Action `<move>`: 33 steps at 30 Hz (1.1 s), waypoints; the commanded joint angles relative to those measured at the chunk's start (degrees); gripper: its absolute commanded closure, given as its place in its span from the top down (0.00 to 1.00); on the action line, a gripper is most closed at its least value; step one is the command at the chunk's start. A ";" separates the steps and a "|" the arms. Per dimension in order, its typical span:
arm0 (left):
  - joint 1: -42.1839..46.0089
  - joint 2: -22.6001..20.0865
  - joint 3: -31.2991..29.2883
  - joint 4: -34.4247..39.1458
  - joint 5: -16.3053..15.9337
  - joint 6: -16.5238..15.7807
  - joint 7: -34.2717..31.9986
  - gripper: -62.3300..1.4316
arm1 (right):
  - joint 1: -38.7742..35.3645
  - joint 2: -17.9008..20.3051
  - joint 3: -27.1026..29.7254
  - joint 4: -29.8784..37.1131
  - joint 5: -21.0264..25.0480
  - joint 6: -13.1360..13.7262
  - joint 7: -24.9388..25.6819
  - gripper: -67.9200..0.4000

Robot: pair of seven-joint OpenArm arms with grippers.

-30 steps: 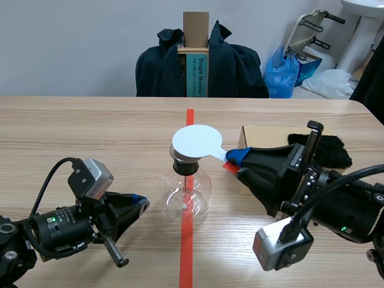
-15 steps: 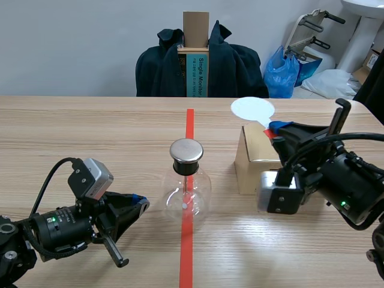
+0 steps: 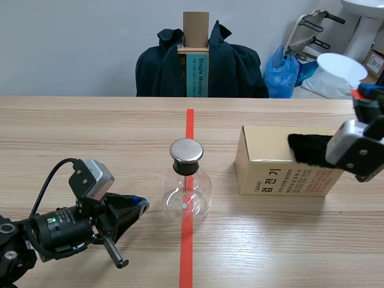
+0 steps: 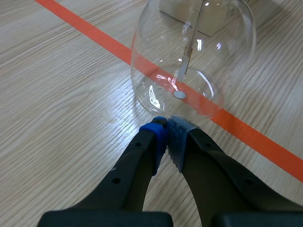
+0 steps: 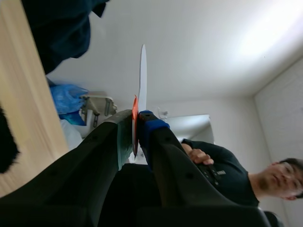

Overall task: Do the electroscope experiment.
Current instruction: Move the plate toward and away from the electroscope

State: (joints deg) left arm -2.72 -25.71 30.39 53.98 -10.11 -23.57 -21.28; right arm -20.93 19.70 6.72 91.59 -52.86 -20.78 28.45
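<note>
The electroscope, a round glass flask [image 3: 186,195] with a metal cap [image 3: 186,150] and a thin rod inside, stands on the red tape line at the table's middle. My left gripper [image 3: 139,205] rests shut on nothing, low at the flask's left; in the left wrist view its fingertips [image 4: 166,131] meet right at the glass flask [image 4: 194,56]. My right gripper [image 3: 367,93] is raised at the far right, shut on the red handle of a white disc paddle [image 3: 341,64]. Edge-on in the right wrist view, the white disc paddle [image 5: 142,78] rises from between the fingers.
A cardboard box [image 3: 285,162] stands right of the flask, with a black fur cloth [image 3: 307,148] lying on its top. Behind the table a chair draped with a dark jacket [image 3: 201,63] holds an upright box. A person [image 5: 236,172] shows in the right wrist view.
My right arm has lifted the white disc off the flask's cap and carried it up and away to the far right. The left arm has stayed still.
</note>
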 commanded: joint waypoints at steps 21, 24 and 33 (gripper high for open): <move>5.90 -3.76 -2.84 7.69 -0.79 -0.09 -2.51 0.06 | -5.92 0.74 12.02 9.29 19.78 -0.85 0.13 0.02; 11.78 -7.08 -5.73 14.08 -1.01 -0.09 -2.99 0.06 | -5.92 0.59 12.02 9.29 20.22 -0.90 -0.31 0.02; 33.90 -17.88 -18.78 36.50 -5.46 -0.15 -3.19 0.06 | -5.88 0.26 11.96 9.29 23.76 -3.02 -0.04 0.02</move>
State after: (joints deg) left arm 30.55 -43.48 12.16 89.71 -14.72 -23.62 -23.49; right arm -27.35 19.49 18.15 100.29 -29.15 -23.16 28.40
